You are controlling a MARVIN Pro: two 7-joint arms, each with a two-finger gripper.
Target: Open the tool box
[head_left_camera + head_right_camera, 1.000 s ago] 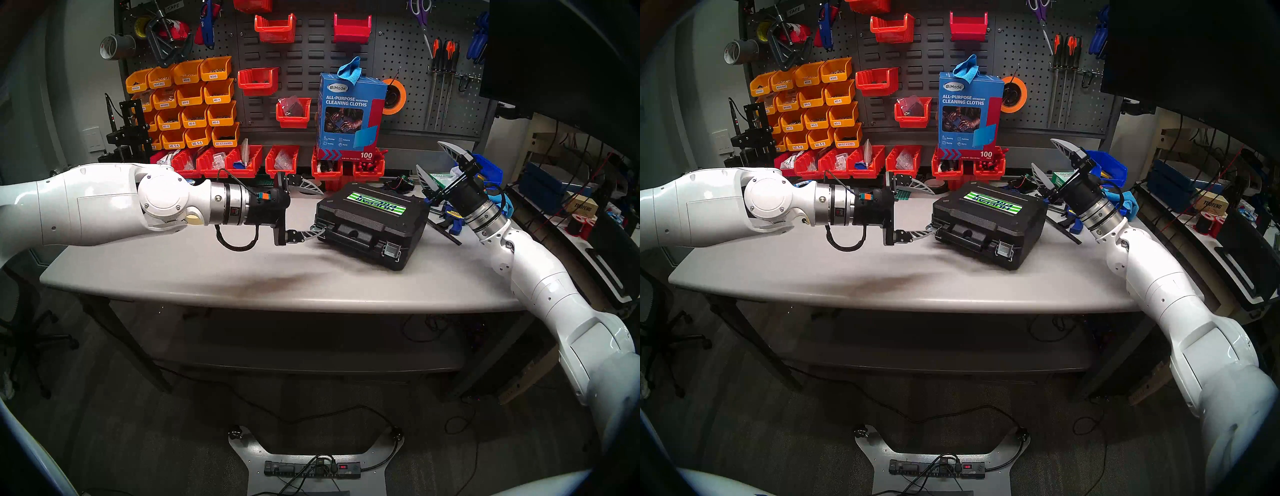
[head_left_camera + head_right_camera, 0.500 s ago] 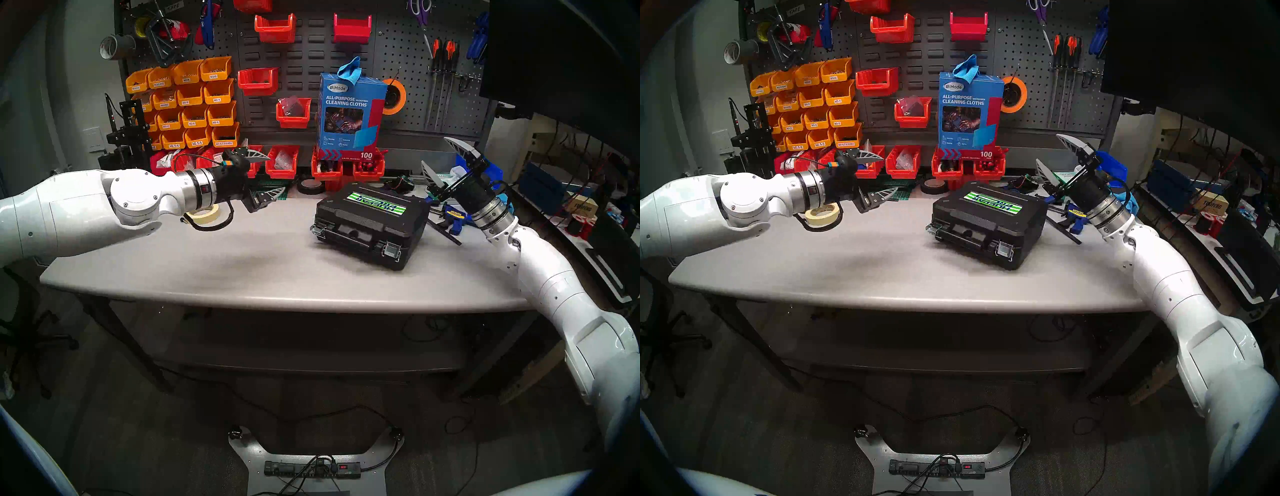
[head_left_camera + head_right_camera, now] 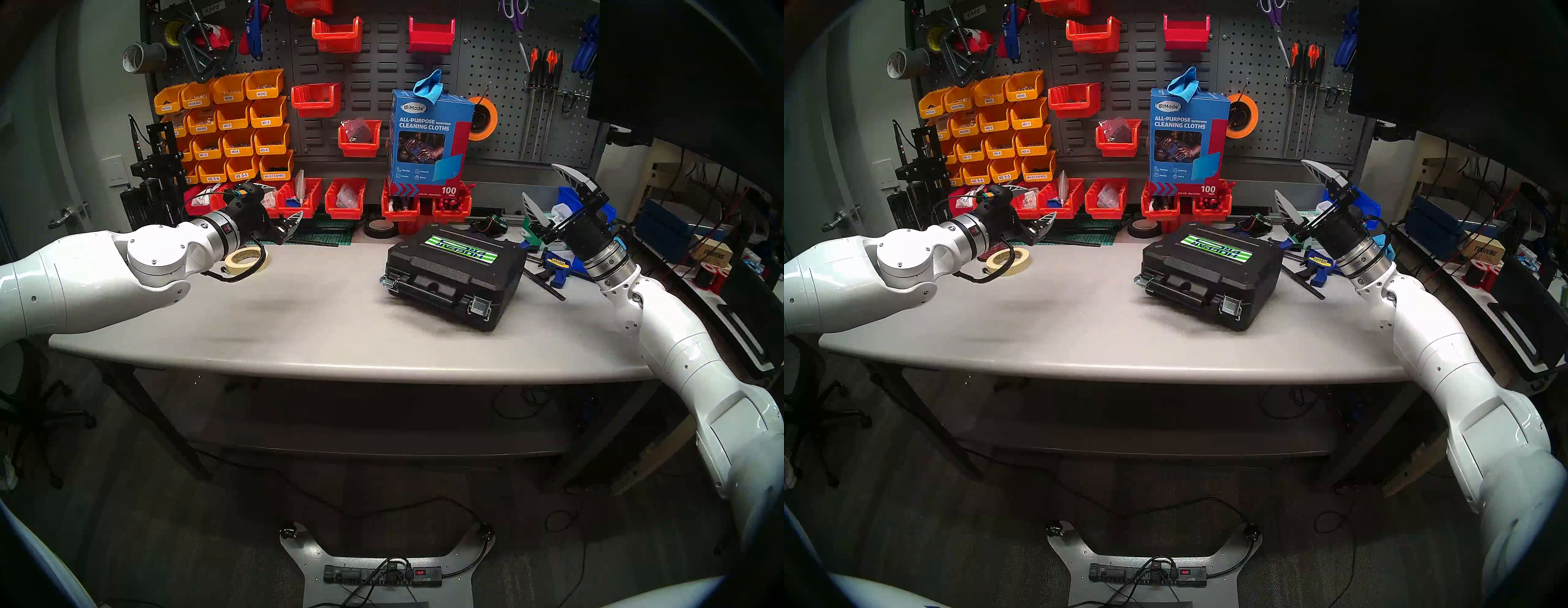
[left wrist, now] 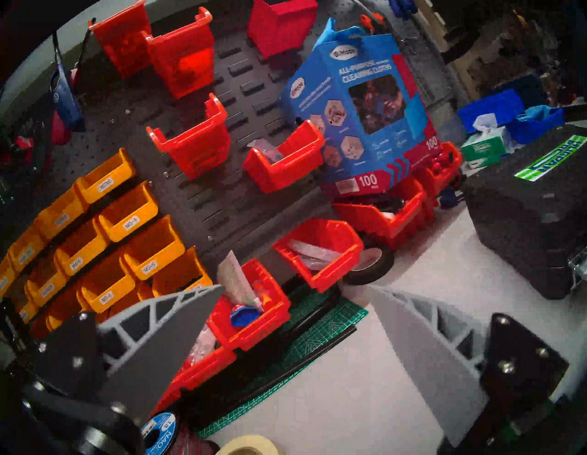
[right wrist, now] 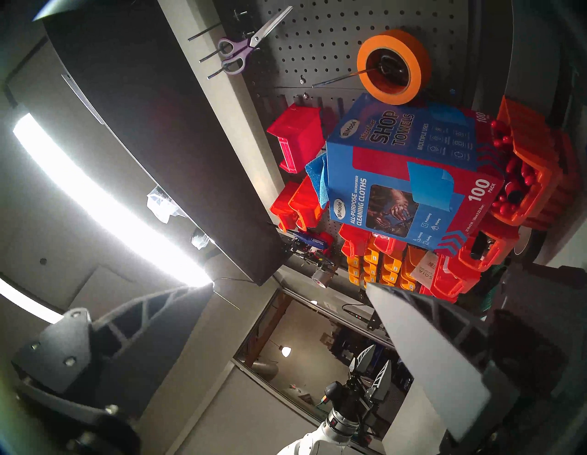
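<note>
The black tool box (image 3: 454, 276) (image 3: 1210, 278) lies flat on the grey table (image 3: 297, 322), lid down, with the green-and-white sticker on top. Its handle and two silver latches face me; the left latch (image 3: 390, 282) sticks out at the corner and the right latch (image 3: 479, 306) lies against the front. My left gripper (image 3: 282, 204) (image 4: 295, 289) is open and empty, far to the left of the box, over the back of the table. My right gripper (image 3: 543, 184) (image 5: 287, 286) is open and empty, raised behind the box's right end.
A masking tape roll (image 3: 246, 260) lies under my left wrist, with a green cutting mat (image 3: 322, 229) and a black tape roll (image 3: 379, 229) behind. The blue cleaning-cloths box (image 3: 430, 140) stands on red bins (image 3: 343, 197). A blue clamp (image 3: 555, 265) lies right of the tool box.
My left gripper has left the tool box's left latch and swung back to the far left rear, still open. The right gripper has drawn slightly up and to the right.
</note>
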